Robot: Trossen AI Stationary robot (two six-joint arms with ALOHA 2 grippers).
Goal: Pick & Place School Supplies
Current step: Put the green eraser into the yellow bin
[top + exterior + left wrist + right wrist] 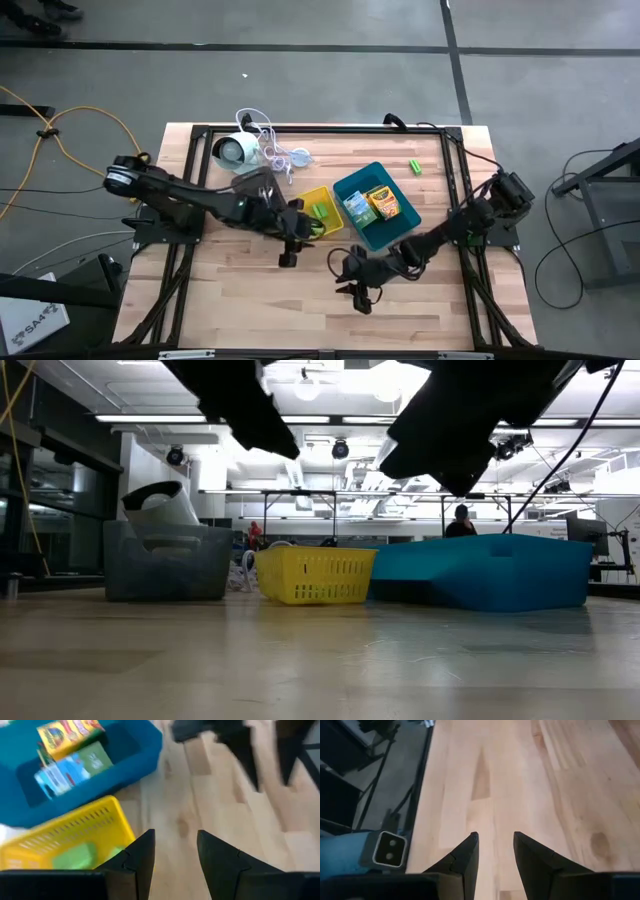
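Note:
My left gripper (pixel 289 252) hangs open over bare wood just near of the yellow tray (pixel 322 211); its wrist view shows nothing between the fingers (pixel 175 854). Bright-green blocks (pixel 75 857) lie in that yellow tray. The blue tray (pixel 396 232) holds a yellow-orange printed box (pixel 67 732) and a green and blue pack (pixel 75 767). One more green block (pixel 414 166) lies alone on the table near the far right corner. My right gripper (pixel 357 292) is open over bare table toward the near edge, holding nothing (pixel 495 851). The blue-handled tools are out of view.
A grey tray (pixel 258 186) stands left of the yellow one, with a white round device (pixel 232 150) and its cord behind it. In the low view the grey (pixel 165 560), yellow (pixel 315 575) and blue (pixel 490 570) trays stand in a row. Bare wood lies near.

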